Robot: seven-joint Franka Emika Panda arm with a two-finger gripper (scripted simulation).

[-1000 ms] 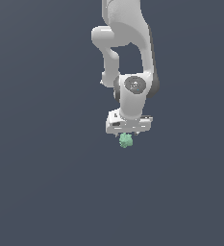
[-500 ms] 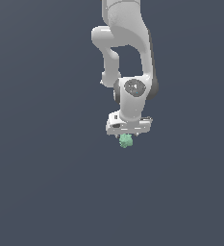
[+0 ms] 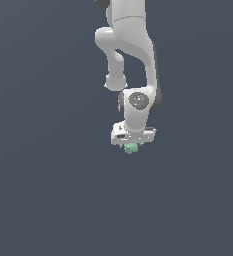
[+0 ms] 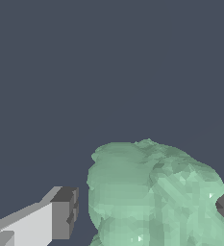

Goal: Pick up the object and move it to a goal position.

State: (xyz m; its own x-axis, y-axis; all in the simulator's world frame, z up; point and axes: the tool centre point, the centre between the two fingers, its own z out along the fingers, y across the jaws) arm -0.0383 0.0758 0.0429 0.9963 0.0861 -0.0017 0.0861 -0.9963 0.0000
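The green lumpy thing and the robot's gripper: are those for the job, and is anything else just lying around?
For the job:
- the green lumpy object, to be moved to a goal spot
- the gripper, with the object between its fingers

Just lying about:
- nothing that shows; only a plain dark grey background, and no goal mark is visible

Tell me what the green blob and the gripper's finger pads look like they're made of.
Green blob: matte mint, faceted and lumpy, with small pale glints; possibly plastic or stone, but a simulator render leaves it open. Finger pads: flat dark grey, dull and blocky, rubber-like, on glossless white fingers of the gripper.
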